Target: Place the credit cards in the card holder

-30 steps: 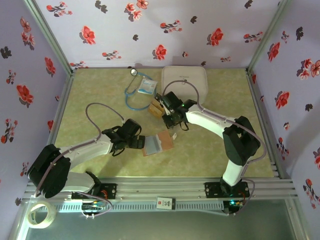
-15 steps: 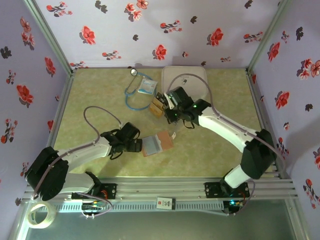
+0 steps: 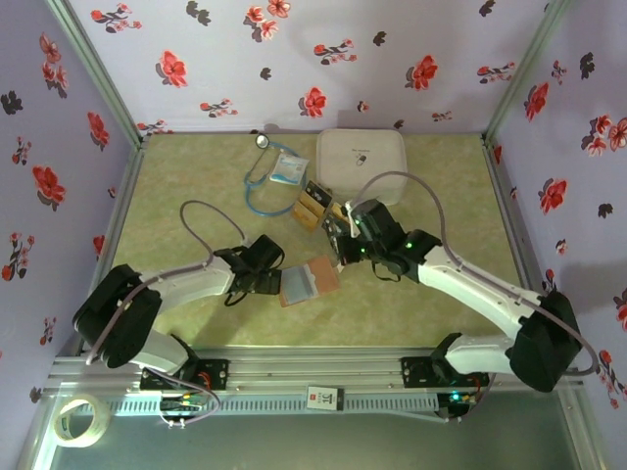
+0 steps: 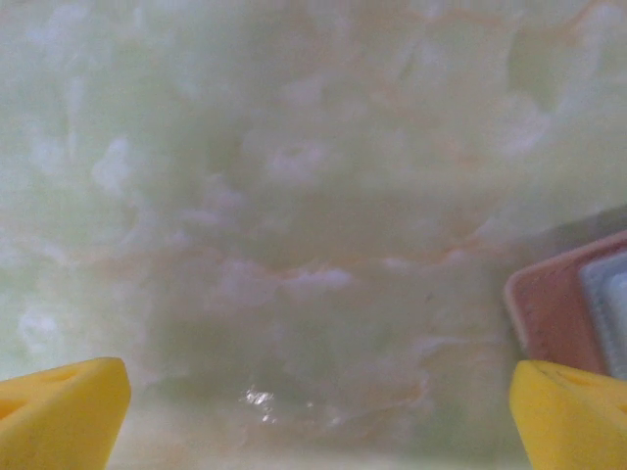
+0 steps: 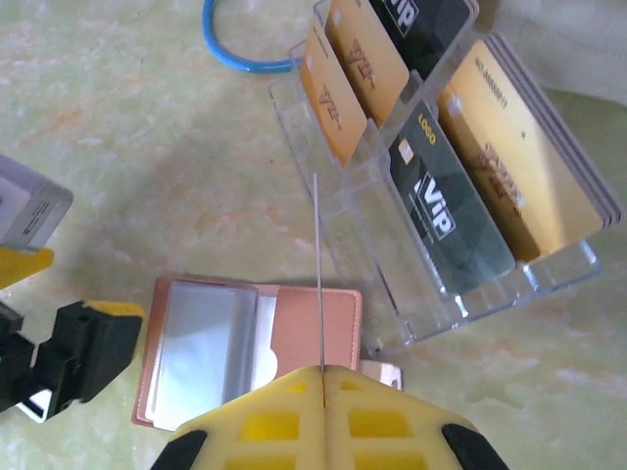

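1. On the right wrist view, the thin credit card (image 5: 317, 245) pinched in the right claw (image 5: 321, 370) stands edge-on to the lens. It's a hairline, so its colour and lettering can't be told.
2. That claw's yellow fingers (image 5: 294, 392) cover the near edge of the flat pinkish-brown leather card holder (image 5: 309, 328).
3. The clear plastic card rack (image 5: 441, 308) runs off the top edge, cropping its uppermost cards. The blue tube loop (image 5: 240, 65) is cropped there too.
4. Over to the left wrist view, where everything is blurred above the pale green marbled table (image 4: 294, 196). The left claw (image 4: 318, 401) has its two yellow tips clipped at the bottom corners, and the right edge cuts the card holder down to a corner.
5. From above, the lettering on the racked black and gold cards (image 3: 312, 208) is too small to read.
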Robot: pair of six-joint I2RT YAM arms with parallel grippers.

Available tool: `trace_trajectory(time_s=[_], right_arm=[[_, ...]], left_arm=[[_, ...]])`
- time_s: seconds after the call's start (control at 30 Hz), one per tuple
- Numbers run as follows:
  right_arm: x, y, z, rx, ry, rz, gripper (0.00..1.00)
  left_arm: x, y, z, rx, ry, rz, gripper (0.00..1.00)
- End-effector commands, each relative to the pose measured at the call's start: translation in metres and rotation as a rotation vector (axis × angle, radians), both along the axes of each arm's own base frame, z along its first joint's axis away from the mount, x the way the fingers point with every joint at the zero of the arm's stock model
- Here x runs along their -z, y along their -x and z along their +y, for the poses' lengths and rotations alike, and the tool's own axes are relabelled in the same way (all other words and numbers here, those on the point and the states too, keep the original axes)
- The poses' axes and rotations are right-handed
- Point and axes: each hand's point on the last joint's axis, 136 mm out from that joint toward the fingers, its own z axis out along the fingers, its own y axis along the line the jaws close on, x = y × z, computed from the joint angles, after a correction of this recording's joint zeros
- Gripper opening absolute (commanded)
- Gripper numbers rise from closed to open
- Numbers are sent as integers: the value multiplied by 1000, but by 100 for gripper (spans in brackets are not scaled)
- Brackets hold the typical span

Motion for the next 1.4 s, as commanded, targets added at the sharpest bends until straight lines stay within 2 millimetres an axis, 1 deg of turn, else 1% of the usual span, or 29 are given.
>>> trace_trajectory(time_s=[0.0,0.13,0.33,0.43,0.53,0.63,0.77,0.93,1.03,1.2,1.37], right_arm=[[-4,7,5,36,-102,9,0],[6,18,7,40,-159,38,0],[16,25,11,57,-218,58,0],[20,27,14,71,-264,69,0],[22,28,19,80,-320,70,0],[24,29,24,83,-379,69,0],[28,29,27,87,-412,53,0],[36,27,27,100,-426,44,0],[42,26,28,102,-423,52,0],[54,24,32,102,-422,68,0],[66,24,35,105,-419,89,0]], left_arm=[[-7,-16,-11,25,-11,-41,100],[-8,-25,-20,47,-15,-51,100],[-13,-42,-26,69,-22,-67,100],[-21,-50,-21,62,-28,-75,100],[-33,-52,-16,54,-20,-88,100],[-42,-44,-18,62,29,-88,100],[-44,-27,-29,78,137,-83,100],[-34,-5,-41,79,200,-69,100],[-26,3,-47,84,211,-61,100],[-19,7,-57,105,219,-60,100],[-11,10,-58,115,210,-54,100]])
